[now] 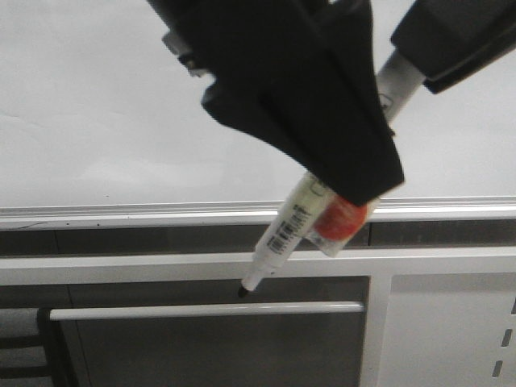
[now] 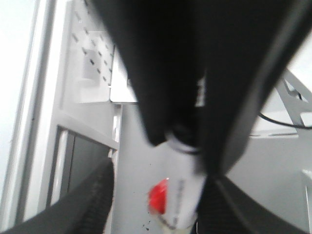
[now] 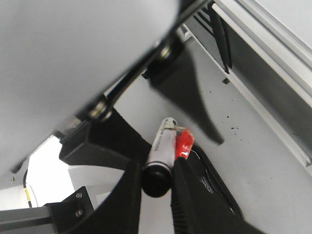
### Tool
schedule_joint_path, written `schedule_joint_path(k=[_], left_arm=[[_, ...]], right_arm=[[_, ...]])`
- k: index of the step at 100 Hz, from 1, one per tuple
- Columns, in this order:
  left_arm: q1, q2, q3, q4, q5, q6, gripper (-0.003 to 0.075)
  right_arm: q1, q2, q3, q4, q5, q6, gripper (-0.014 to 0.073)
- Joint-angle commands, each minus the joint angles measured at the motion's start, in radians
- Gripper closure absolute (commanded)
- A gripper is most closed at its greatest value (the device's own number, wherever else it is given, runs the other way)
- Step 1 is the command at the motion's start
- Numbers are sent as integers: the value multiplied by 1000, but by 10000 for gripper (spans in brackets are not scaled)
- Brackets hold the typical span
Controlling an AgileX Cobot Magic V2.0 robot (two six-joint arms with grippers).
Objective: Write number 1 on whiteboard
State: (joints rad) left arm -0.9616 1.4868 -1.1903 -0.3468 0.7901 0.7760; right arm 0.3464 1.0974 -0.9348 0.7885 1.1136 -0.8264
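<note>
While the right pincer (image 3: 157, 181) clamps the marker (image 1: 278, 242), its long axis slants, tip toward seven o'clock, below the whiteboard (image 1: 97, 121); the left pincer's (image 2: 161, 214) opening is unclear.

Matte black angular hand (image 3: 157, 195) shells, silver screws, a thin yellow-tagged cable.

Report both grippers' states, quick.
Left gripper: in view, but open or shut cannot be told.
Right gripper: shut on the marker.

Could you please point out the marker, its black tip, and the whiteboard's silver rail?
marker (image 1: 284, 235): front view, on the barcoded barrel.
black tip (image 1: 243, 291): front view, lowest end of the marker.
silver rail (image 1: 121, 213): front view, whiteboard's lower edge.
</note>
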Motion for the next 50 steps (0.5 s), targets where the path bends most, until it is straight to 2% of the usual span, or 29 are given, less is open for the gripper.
schedule_joint_path(k=[1, 23, 50], left_arm=[[45, -64, -35, -57, -52, -33, 307], [199, -182, -32, -174, -42, -33, 310], [315, -323, 45, -287, -74, -33, 314]], right_arm=[[0, -16, -32, 23, -46, 15, 646], [0, -83, -7, -26, -152, 71, 635], [0, -302, 196, -27, -421, 83, 635]])
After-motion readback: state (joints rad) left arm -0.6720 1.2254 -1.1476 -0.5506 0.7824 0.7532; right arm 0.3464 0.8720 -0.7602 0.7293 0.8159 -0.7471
